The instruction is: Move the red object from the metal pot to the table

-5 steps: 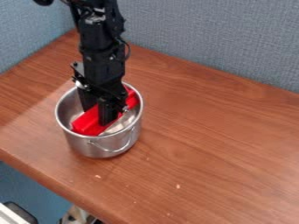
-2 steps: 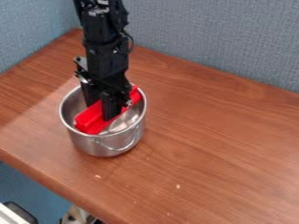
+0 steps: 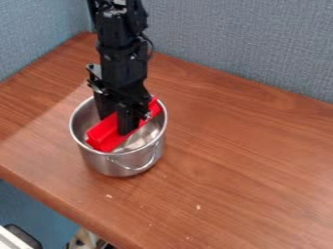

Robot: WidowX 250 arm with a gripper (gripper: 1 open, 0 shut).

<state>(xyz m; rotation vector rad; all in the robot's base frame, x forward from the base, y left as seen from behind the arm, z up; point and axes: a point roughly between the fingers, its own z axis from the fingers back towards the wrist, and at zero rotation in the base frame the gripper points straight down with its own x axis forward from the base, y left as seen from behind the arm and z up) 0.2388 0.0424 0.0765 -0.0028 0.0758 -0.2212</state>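
Note:
The metal pot (image 3: 115, 160) stands on the table (image 3: 247, 146), left of its middle, with its small loop handle facing the front edge. The red object (image 3: 103, 133) lies tilted inside the pot, its upper end (image 3: 147, 106) resting on the far right rim. My black gripper (image 3: 127, 124) reaches straight down into the pot and its fingers are shut on the middle of the red object. The fingers hide the block's middle.
A blue-grey wall runs behind the table's far edge. The rounded front edge of the table (image 3: 78, 216) lies close below the pot. Bare wood stretches to the right of the pot.
The gripper, the red object and the pot all sit slightly further right than before. The grip on the red object is unchanged.

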